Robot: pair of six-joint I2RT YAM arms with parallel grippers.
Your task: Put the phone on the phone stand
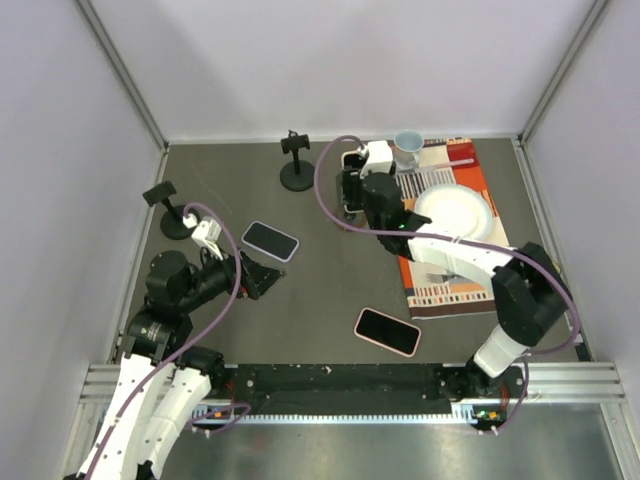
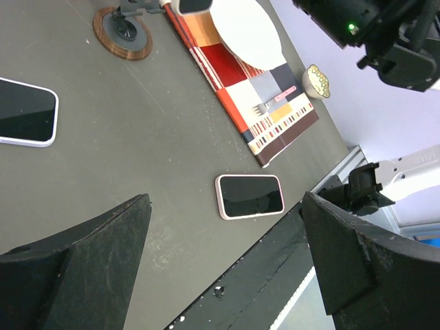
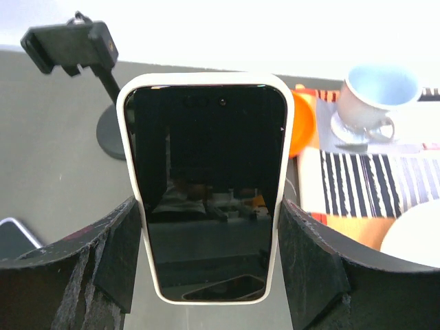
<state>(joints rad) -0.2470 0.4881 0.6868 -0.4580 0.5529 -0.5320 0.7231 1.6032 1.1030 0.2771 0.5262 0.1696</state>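
Note:
My right gripper (image 1: 350,190) (image 3: 210,275) is shut on a white-cased phone (image 3: 210,185), its dark screen facing the wrist camera, held off the table at the back middle (image 1: 352,160). A black phone stand (image 1: 295,160) (image 3: 75,45) stands just to its left, apart from the phone, its clamp empty. A second black stand (image 1: 168,205) is at the far left. My left gripper (image 1: 262,277) (image 2: 225,201) is open and empty above the table. A pink-cased phone (image 1: 387,331) (image 2: 249,196) lies flat near the front edge.
Another white-cased phone (image 1: 270,240) (image 2: 24,113) lies flat left of centre. A striped orange placemat (image 1: 445,290) at the right carries a white plate (image 1: 455,212), a fork and a blue cup (image 1: 407,148) (image 3: 378,96). Walls enclose the table.

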